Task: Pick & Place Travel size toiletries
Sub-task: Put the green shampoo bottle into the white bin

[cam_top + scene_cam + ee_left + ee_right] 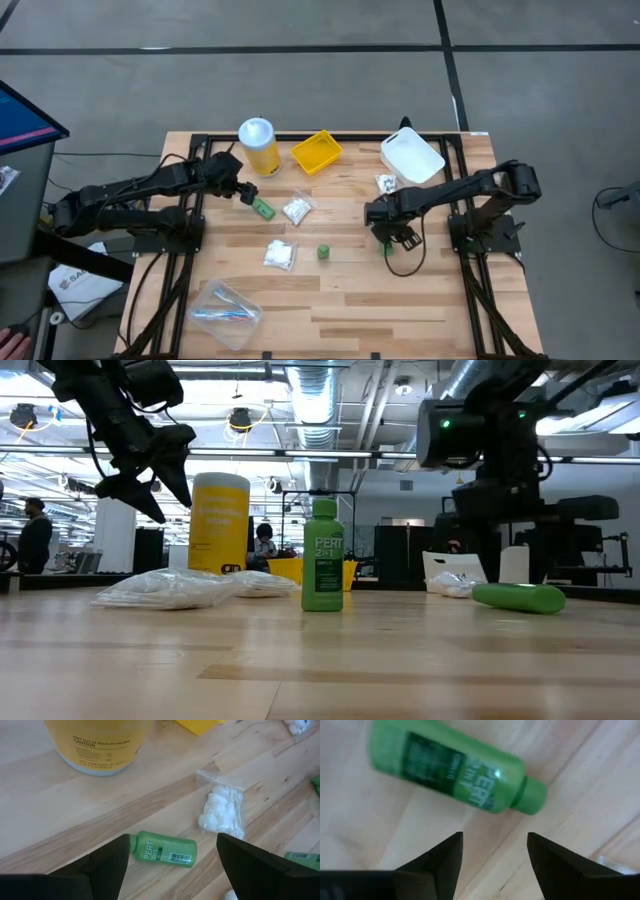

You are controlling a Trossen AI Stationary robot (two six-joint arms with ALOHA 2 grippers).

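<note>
A small green bottle (164, 851) lies on its side on the wooden table, just below and ahead of my left gripper (172, 839), which hangs open above it near the yellow jar. A second green bottle (455, 770) lies on its side under my right gripper (494, 837), whose fingers point down, open and empty, a little short of it. A third green bottle (322, 555) stands upright at the table's middle. Clear packets of white contents (297, 209) (279, 254) (386, 183) lie flat on the table.
The tall yellow white-lidded jar (258, 145) and the yellow tray (316, 151) stand at the far side, with a white container (411, 157) at the far right. A clear tub of toothbrushes (225, 313) lies at the near left. A person (35, 530) shows in the room beyond.
</note>
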